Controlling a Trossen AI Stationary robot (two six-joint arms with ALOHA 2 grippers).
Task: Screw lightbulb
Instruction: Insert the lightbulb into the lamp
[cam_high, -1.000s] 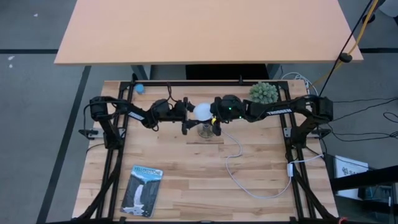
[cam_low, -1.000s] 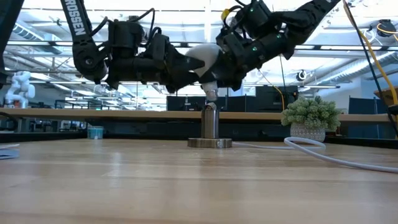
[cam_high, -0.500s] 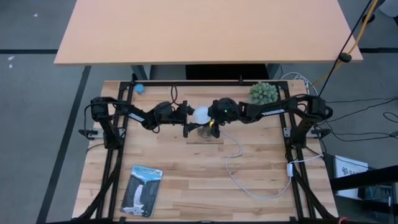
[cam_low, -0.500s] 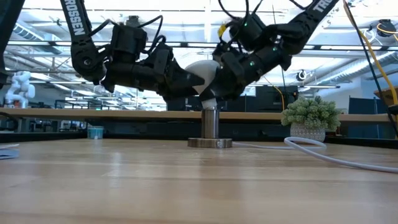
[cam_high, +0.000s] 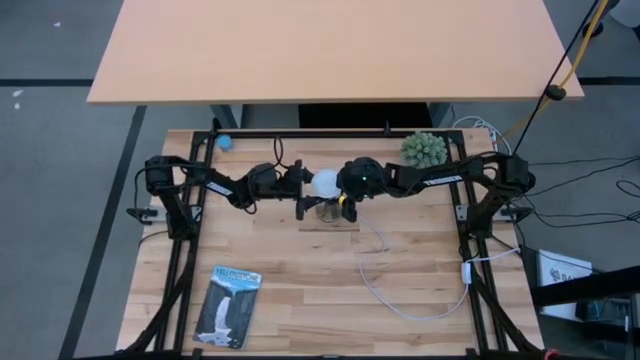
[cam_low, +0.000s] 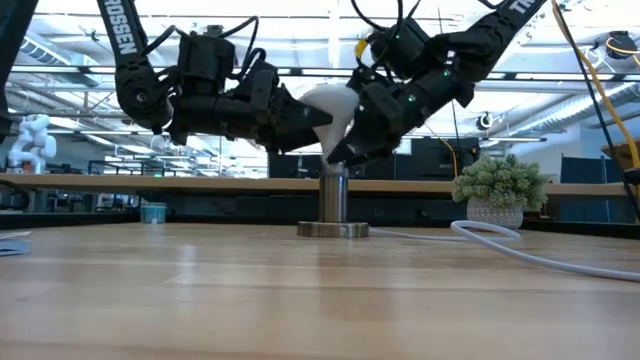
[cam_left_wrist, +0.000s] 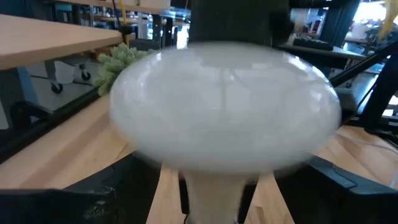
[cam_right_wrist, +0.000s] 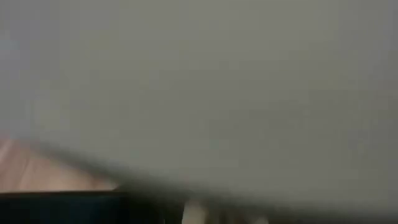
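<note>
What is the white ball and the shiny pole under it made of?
The lightbulb looks like frosted white glass or plastic: milky and smooth in the left wrist view. The socket post looks like brushed metal, grey with a dull shine. The tabletop is pale wood planks.

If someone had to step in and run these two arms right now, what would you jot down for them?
Left gripper: at the lightbulb from the left, fingers around its globe.
Right gripper: at the bulb from the right, close against it; its grip cannot be made out.
Bulb: held tilted above the grey socket, which stands mid-table on its round base with a white cord trailing off.
Done: bulb lifted and brought over the socket.
Left: straighten it, seat the base, screw it in.
</note>
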